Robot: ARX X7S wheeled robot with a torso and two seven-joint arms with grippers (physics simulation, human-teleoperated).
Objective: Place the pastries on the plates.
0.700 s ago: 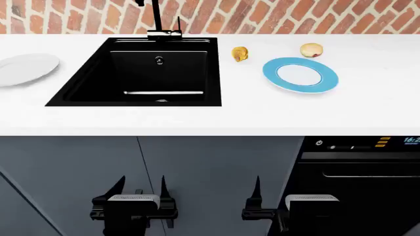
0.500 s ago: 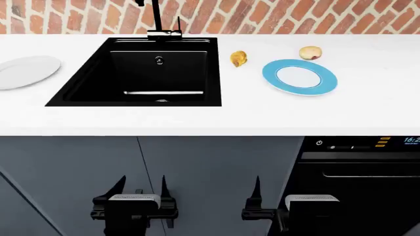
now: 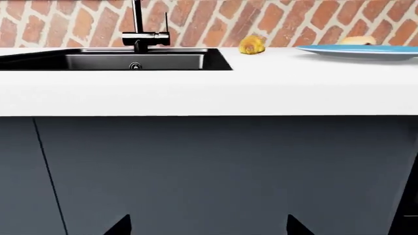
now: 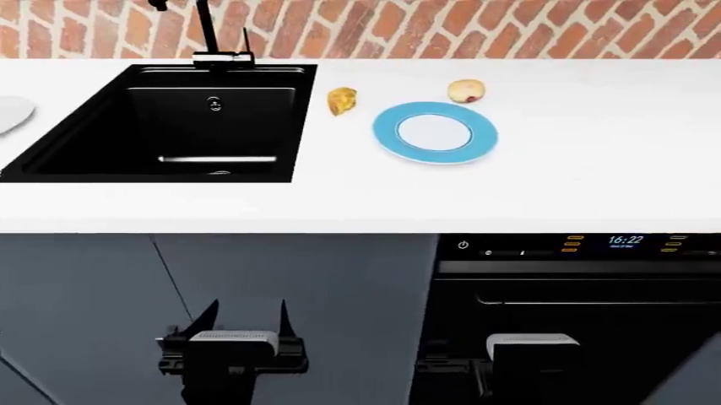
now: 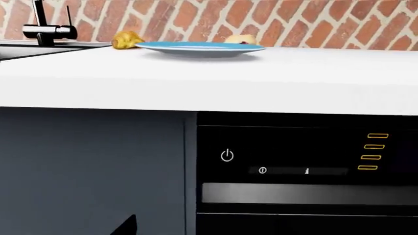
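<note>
On the white countertop the blue-rimmed plate lies flat, with the croissant near its rim at 10 o'clock and the round bun just beyond its rim at 1 o'clock. Neither pastry rests on a plate. The black sink is sunk into the counter at 9 o'clock from the croissant, its black faucet rising at the back edge against the brick wall. Only a sliver of the pale plate shows at the head view's far left edge, beyond the sink and well apart from both pastries.

Both grippers hang low in front of the cabinet fronts, below counter level, so the counter's front edge stands between them and the pastries. The left gripper has its two fingers spread wide with nothing between them. The right gripper shows only its pale body against the dark oven; how far its fingers are parted cannot be told.

The wrist views look level across the counter. The left one shows the croissant end-on, the plate as a thin blue line and the bun's top just above it. The right one shows the oven's power symbol and amber lights, and a reddish spot on the bun behind the plate. Only the head view shows the pale plate.

The croissant's long axis appears to run roughly 12 to 6 in the head view, though it is small.
</note>
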